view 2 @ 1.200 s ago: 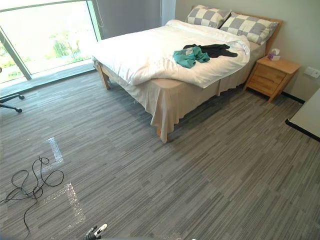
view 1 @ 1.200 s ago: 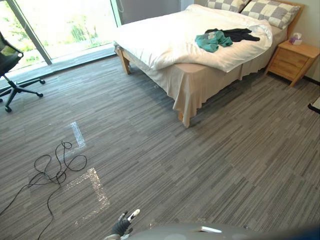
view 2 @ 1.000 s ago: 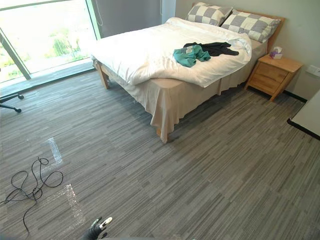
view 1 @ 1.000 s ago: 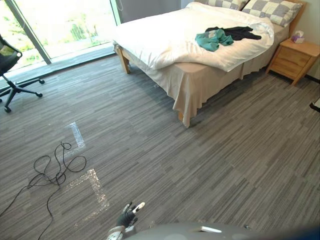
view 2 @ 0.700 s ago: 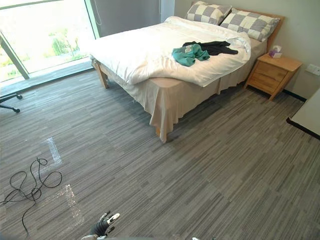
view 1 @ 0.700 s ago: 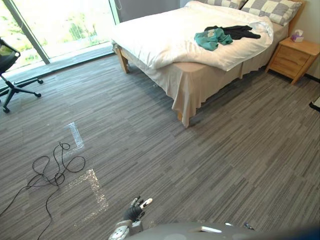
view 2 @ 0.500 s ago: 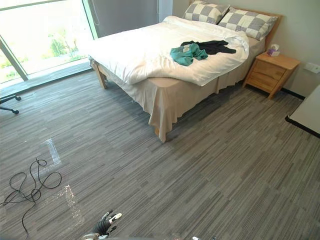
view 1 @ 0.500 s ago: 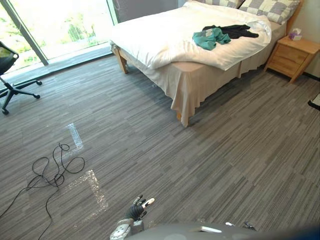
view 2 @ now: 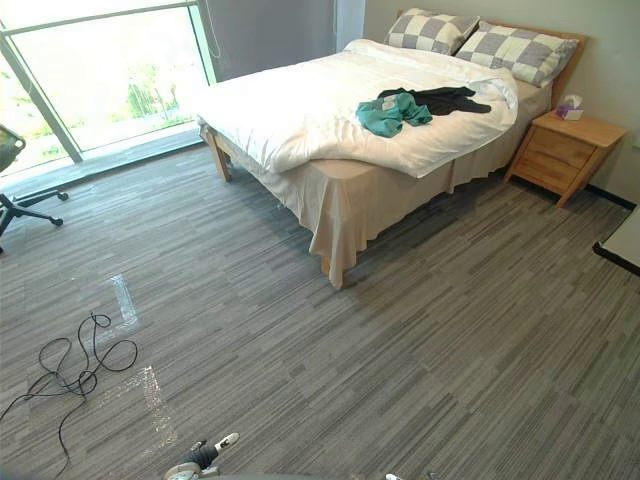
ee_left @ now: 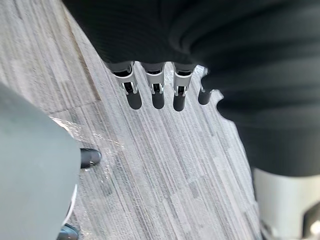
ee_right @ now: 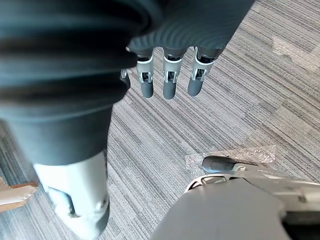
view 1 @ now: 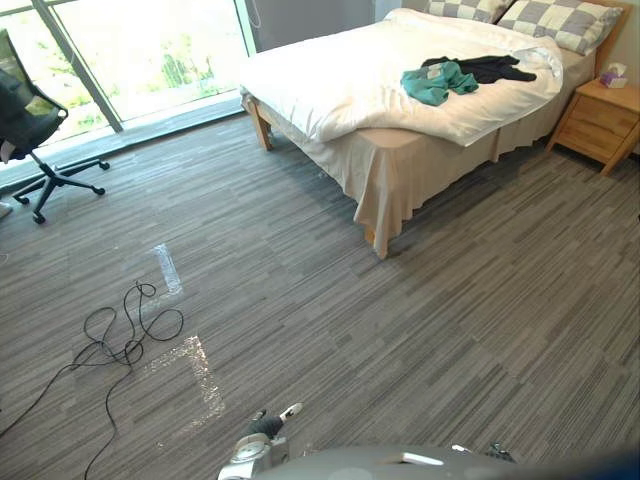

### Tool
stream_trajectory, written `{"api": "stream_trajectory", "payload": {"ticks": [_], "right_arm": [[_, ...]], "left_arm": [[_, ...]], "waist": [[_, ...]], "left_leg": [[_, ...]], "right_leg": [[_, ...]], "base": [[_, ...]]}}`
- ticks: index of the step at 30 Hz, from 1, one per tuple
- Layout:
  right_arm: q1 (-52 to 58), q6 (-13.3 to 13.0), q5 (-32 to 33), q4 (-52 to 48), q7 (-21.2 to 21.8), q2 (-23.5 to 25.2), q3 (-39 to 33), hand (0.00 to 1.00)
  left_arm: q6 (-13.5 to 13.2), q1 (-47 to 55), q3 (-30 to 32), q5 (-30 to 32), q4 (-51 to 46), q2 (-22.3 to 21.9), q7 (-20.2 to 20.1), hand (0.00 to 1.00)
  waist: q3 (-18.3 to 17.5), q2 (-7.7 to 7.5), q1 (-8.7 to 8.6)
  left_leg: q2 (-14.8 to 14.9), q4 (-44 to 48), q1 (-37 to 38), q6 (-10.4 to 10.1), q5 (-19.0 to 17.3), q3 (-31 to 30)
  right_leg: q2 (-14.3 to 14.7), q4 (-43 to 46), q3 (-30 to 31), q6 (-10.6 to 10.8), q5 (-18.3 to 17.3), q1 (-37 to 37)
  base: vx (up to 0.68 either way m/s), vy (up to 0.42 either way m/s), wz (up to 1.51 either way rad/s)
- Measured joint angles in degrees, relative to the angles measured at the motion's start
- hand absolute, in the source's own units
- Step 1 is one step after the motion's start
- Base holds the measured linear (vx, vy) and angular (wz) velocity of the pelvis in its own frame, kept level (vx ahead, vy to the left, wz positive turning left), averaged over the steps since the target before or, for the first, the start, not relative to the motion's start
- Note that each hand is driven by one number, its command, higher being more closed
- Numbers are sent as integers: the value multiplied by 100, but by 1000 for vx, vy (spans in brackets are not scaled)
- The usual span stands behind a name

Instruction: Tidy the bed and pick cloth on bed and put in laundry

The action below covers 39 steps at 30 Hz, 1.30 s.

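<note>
**Hands.** The left hand [ee_left: 152,95] hangs over the carpet floor [view 1: 420,330] with its fingers straight and holds nothing. The right hand [ee_right: 169,85] is likewise slack-fingered and empty.

**Task items.** The teal cloth [view 1: 438,82] lies bunched on the white duvet of the bed [view 1: 340,80], toward the pillows [view 1: 560,22]. It touches a black cloth [view 1: 490,68] just beyond it. Both are well apart from the robot, across the floor.

**Step in hand (judged).** Approach to the bed; nothing has been picked up yet.

**Recommendations.**
- The cloths appear to lie nearer the side facing the nightstand [view 1: 600,120], so walk to that side for a short reach.
- Stop clear of the bed's near corner and of the nightstand.
- Keep both hands free until alongside the bed.
- Grasp the teal cloth at its raised bunch, so the duvet does not come up with it.
</note>
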Motion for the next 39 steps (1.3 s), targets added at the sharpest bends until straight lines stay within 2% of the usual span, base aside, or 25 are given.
{"api": "stream_trajectory", "payload": {"ticks": [7, 9, 11, 13, 14, 15, 16, 18, 19, 20, 22, 24, 25, 26, 27, 28, 29, 30, 31, 32, 33, 34, 37, 38, 39], "right_arm": [[-92, 117, -2, 64, -1, 1, 16, 0], [-131, 153, 1, 96, -12, 1, 16, 0], [-141, 156, 7, 91, -51, 3, 16, 0], [-138, 152, 118, 20, -147, 22, -7, 0], [-141, 147, 183, -7, -165, 19, -34, 0], [-141, 111, 270, -40, -204, 32, -111, 0], [-158, 66, 396, -90, -252, 91, -168, 0], [-163, 41, 472, -79, -307, 180, -182, 0], [-172, 20, 523, -85, -309, 216, -216, 0], [-190, 3, 591, -85, -309, 230, -274, 0], [-233, 5, 723, -91, -283, 228, -398, 0], [-339, 81, 927, -180, -312, 160, -397, 0], [-340, 121, 936, -212, -335, 168, -398, 0], [-296, 214, 929, -248, -359, 243, -407, 0], [-187, 264, 915, -254, -365, 340, -431, 0], [-95, 286, 909, -251, -364, 387, -458, 0], [141, 354, 902, -255, -351, 446, -662, 0], [328, 418, 895, -242, -334, 454, -800, 0], [371, 430, 848, -195, -328, 425, -915, 0], [364, 430, 782, -155, -320, 402, -937, 0], [354, 423, 647, -108, -313, 322, -938, 0], [336, 329, 550, -63, -287, 241, -890, 0], [244, 118, 287, 33, -253, 177, -758, 0], [205, 94, 236, 14, -233, 180, -741, 0], [116, 39, 180, -50, -186, 151, -738, 0]], "left_arm": [[177, -7, 392, -225, 0, -59, 248, 0], [103, -10, 393, -188, 4, -56, 199, 0], [-123, -6, 379, -53, 19, -55, 48, 0], [-505, -5, 174, 314, 11, 55, -271, 0], [-574, -12, 69, 318, 1, 76, -352, 0], [-711, -46, -127, 318, -9, 97, -528, 0], [-798, -94, -284, 298, -20, 188, -685, 0], [-825, -132, -408, 300, -42, 327, -801, 0], [-805, -165, -519, 296, -39, 438, -842, 0], [-784, -198, -578, 296, -37, 484, -898, 0], [-727, -328, -723, 288, 37, 505, -1007, 0], [-720, -512, -1003, 291, 90, 507, -1099, 0], [-721, -519, -1005, 293, 90, 522, -1129, 0], [-741, -514, -1003, 301, 109, 576, -1163, 0], [-745, -513, -1007, 311, 128, 659, -1179, 0], [-745, -497, -1005, 310, 125, 660, -1185, 0], [-761, -423, -997, 315, 82, 633, -1188, 0], [-768, -274, -988, 316, 68, 592, -1168, 0], [-787, -197, -988, 310, 18, 490, -1161, 0], [-805, -171, -978, 305, -50, 480, -1156, 0], [-854, -161, -971, 301, -137, 408, -1155, 0], [-993, -96, -919, 308, -198, 390, -1144, 0], [-1331, 28, -605, 305, -395, 402, -1098, 0], [-1414, 60, -519, 304, -464, 394, -1100, 0], [-1577, 108, -348, 301, -638, 377, -1104, 0]], "waist": [[70, -24, -23], [113, -30, -33], [191, -43, -45], [358, -76, -120], [405, -64, -135], [519, -52, -151], [638, -106, -166], [742, -167, -198], [786, -261, -249], [830, -268, -282], [968, -166, -356], [1306, 59, -487], [1341, 46, -522], [1374, -84, -601], [1375, -205, -623], [1372, -232, -630], [1311, -239, -754], [1138, -45, -870], [1036, 113, -901], [1032, 172, -896], [1064, 246, -862], [1058, 282, -822], [1058, 174, -627], [1058, 153, -582], [1061, 122, -445]], "left_leg": [[6, -1, 15, 20, 22, -32], [7, -1, 29, 17, 25, -29], [7, -2, 71, 17, 25, -30], [-30, -1, 115, 41, -29, -36], [-35, -1, 107, 80, -55, -35], [-34, 3, 108, 88, -47, 5], [-45, 11, 156, 123, -22, 118], [-34, 32, 244, 135, -16, 264], [3, 35, 258, 93, -49, 354], [57, 36, 258, 68, -72, 386], [356, 130, 213, -33, -227, 580], [888, 364, 159, -248, -414, 908], [948, 395, 159, -308, -452, 955], [964, 420, 244, -441, -519, 1103], [919, 425, 428, -588, -612, 1259], [908, 436, 528, -636, -682, 1303], [923, 522, 765, -633, -927, 1383], [1075, 794, 843, -268, -1104, 1354], [1369, 1549, 597, -91, -1037, 1361], [1610, 2277, 342, -82, -911, 1322], [2038, 3995, -248, -93, -611, 936], [2186, 5444, -695, -342, -605, 444], [1941, 7054, -1705, -541, -785, -211], [1873, 7054, -1949, -530, -806, -218], [1669, 6901, -2444, -386, -955, -165]], "right_leg": [[-7, 102, -2, -35, -45, 7], [-11, 133, 0, -46, -53, 5], [-42, 316, -1, -62, -155, -34], [-269, 1409, 0, 104, -669, -464], [-346, 1828, 6, 194, -761, -665], [-512, 2737, 14, 234, -791, -1121], [-644, 3344, 25, 242, -776, -1426], [-694, 3535, 15, 194, -843, -1552], [-640, 3505, -17, 150, -998, -1599], [-587, 3482, -48, 122, -1027, -1615], [-360, 3471, -236, 104, -1037, -1751], [-157, 3284, -369, 121, -1024, -2257], [-204, 3269, -371, 175, -970, -2464], [-378, 3165, -383, 229, -777, -2830], [-608, 2918, -395, 180, -543, -2936], [-701, 2858, -392, 157, -492, -2958], [-910, 3021, -382, -7, -408, -3009], [-778, 3371, -455, -394, -660, -3060], [-595, 3382, -443, -507, -867, -3015], [-472, 3299, -423, -548, -959, -2912], [-154, 3040, -262, -665, -1050, -2552], [151, 2684, -98, -748, -1061, -2067], [574, 1798, 376, -771, -1014, -702], [619, 1670, 458, -747, -1000, -529], [684, 1378, 703, -721, -985, -165]], "base": [[-32, -19, 3], [-46, -17, -2], [-38, -6, 1], [-36, 26, 6], [-43, 65, -4], [-53, 86, -17], [-40, 68, -26], [9, 17, -45], [48, -41, -52], [72, -97, -59], [50, -115, -68], [81, -128, -87], [214, -154, -76], [252, -155, -62], [313, -196, -53], [451, -298, -28], [635, -379, -9], [680, -381, -20], [518, -262, -32], [516, -287, -64], [791, -408, -84], [809, -388, -98], [673, -241, -75], [746, -229, -78], [560, -131, -106]]}}
